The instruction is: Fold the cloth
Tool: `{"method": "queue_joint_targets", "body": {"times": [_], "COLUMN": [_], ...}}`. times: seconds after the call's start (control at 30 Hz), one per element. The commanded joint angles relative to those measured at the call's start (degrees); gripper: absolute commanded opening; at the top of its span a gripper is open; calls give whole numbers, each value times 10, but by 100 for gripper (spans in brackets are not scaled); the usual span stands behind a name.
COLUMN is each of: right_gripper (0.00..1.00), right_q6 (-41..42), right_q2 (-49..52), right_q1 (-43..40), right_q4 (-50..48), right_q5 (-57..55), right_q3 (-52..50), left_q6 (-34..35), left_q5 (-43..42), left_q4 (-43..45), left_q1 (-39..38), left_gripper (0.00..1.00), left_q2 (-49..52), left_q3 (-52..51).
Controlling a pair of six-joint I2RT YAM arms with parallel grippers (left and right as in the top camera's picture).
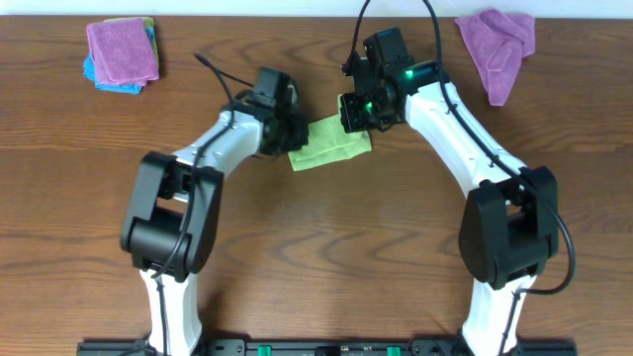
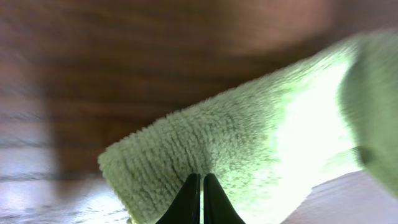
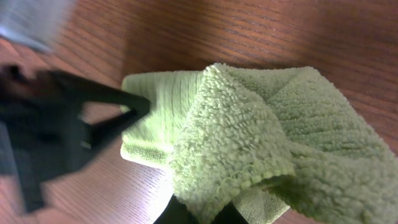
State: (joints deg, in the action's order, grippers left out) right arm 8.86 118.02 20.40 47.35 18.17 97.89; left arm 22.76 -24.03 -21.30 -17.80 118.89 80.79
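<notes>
The lime-green cloth [image 1: 329,144] lies bunched in a small folded shape on the wooden table, between my two grippers. My left gripper [image 1: 290,132] is at the cloth's left edge, its fingers pressed together on the cloth [image 2: 249,143], fingertips [image 2: 202,177] against the pile. My right gripper [image 1: 354,116] is at the cloth's upper right corner and is shut on a raised fold of the cloth [image 3: 249,143]; its fingertips [image 3: 198,214] are mostly hidden under the fabric. The left gripper shows dark and blurred in the right wrist view [image 3: 93,118].
A purple cloth on a blue one [image 1: 121,54] lies at the back left. Another purple cloth [image 1: 497,44] lies at the back right. The wooden table [image 1: 326,247] spreads in front of the cloth.
</notes>
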Motion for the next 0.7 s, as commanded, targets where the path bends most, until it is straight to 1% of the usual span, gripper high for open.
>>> {"method": "queue_joint_targets", "body": {"times": [0.0,0.17,0.27,0.33,0.4,0.47,0.57,0.67], "right_gripper": [1,1,1,1,1,1,1,1], "right_q6": [-13,-38,-38,-43,-49,-54,-56,-69], "right_q2": [-2,-1,2,6,13,23,41,59], "right_q1": [3,10,21,27,34,41,52,66], "right_q4": [2,1,-4,-8,-8,-8,-9,-13], "right_q5": [-2,-4,-26,-26,-28,-31,-32,-32], "right_q3": [3,3,3,2,2,2,2,2], "left_q6": [5,4,-16,-24,-53,-73,-91,-94], "left_q5": [-50,-97,-118,-121,-120,-120,-118,-117], "left_q4": [2,-4,-51,-102,-161,-197,-226,-241], "left_q1": [32,77,109,124,135,140,141,141], "left_gripper": [5,6,6,6,5,6,6,6], "left_q2": [-86,-198,-271,-305,-339,-364,-398,-426], "left_q3": [52,75,75,75,75,75,75,75]}}
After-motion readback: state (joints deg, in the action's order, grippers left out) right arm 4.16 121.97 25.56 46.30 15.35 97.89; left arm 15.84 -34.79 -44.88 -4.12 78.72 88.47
